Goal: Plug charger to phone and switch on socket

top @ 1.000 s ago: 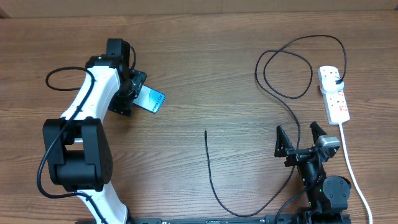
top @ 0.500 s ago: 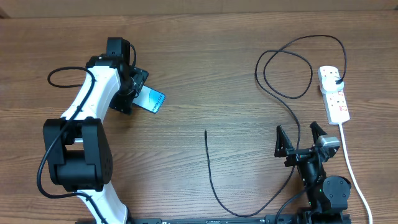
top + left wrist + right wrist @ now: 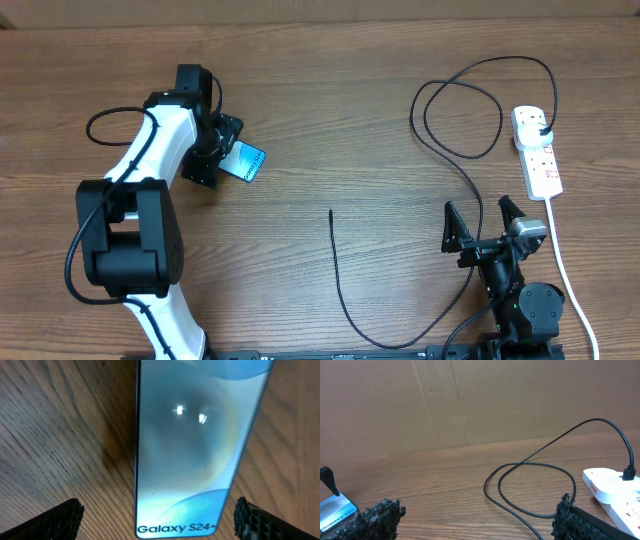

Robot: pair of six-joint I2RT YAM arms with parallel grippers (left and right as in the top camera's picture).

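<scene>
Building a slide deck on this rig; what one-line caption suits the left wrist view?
Open left gripper poised over the phone, screen up on the wooden table, "Galaxy S24+" lettering legible.

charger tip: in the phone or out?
Out. The charger ends loose on the table, well apart from the phone, which lies between the open fingers of the left pincer.

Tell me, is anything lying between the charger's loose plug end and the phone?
Nothing visible. Only bare table lies between the charger's plug end and the phone; the left gripper straddles the phone's far end.
</scene>
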